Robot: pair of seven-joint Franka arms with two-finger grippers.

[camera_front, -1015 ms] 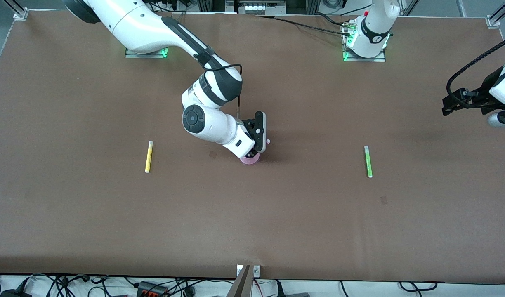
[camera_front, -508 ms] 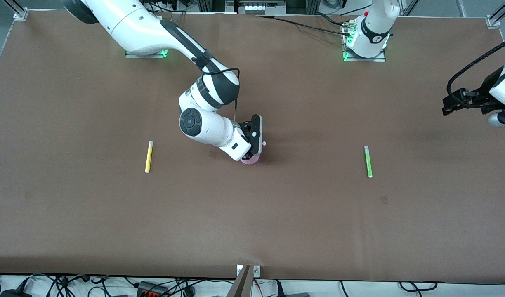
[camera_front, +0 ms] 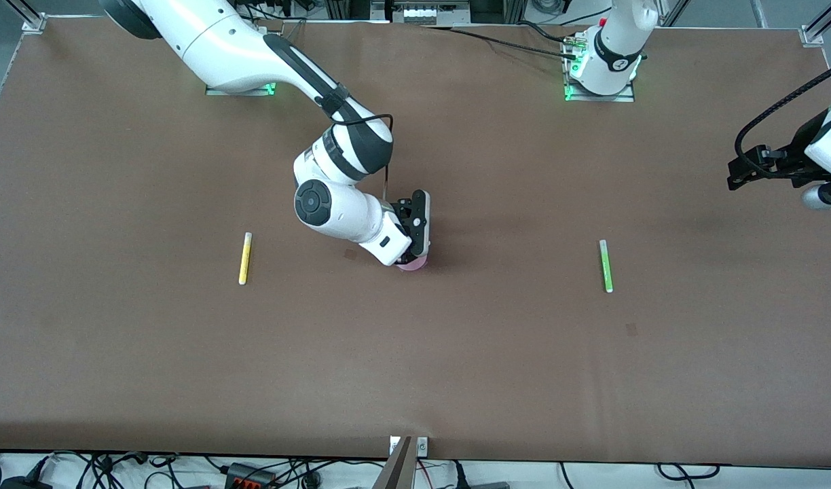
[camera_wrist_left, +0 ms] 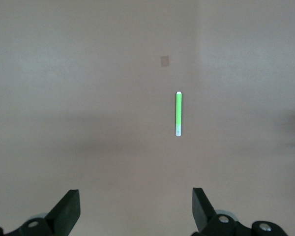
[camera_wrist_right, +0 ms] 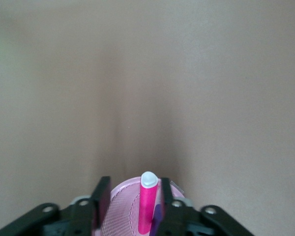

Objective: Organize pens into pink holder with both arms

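Right gripper sits directly over the pink holder at mid-table. In the right wrist view its fingers stand parted, the magenta pen upright between them and down in the holder, white tip up; no pad visibly touches it, so the claw reads released. A dark purple pen shows just beside it in the cup. Left gripper waits high at the left arm's end of the table, claw released, empty. Light green pen lies flat toward the left arm's end; yellow pen lies flat toward the right arm's end, both well apart from the holder.
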